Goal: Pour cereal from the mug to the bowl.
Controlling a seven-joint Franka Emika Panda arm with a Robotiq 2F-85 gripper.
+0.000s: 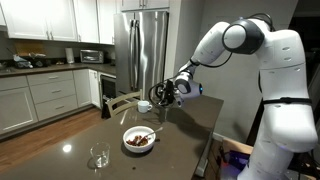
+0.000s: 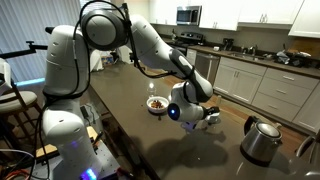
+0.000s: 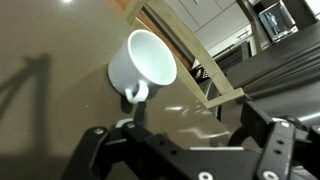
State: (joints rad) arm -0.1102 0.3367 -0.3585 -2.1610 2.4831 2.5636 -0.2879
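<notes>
The small white mug stands on the dark table with its handle toward the wrist camera, and its inside looks white and empty. It also shows in both exterior views. My gripper is open and empty, just short of the mug and not touching it; it also shows in both exterior views. The wide white bowl sits nearer the table's middle. It holds dark brown cereal and a utensil.
A clear drinking glass stands on the table beyond the bowl. A metal kettle is at one end of the table. A wooden chair back rises at the table edge beside the mug. Kitchen cabinets and a fridge are behind.
</notes>
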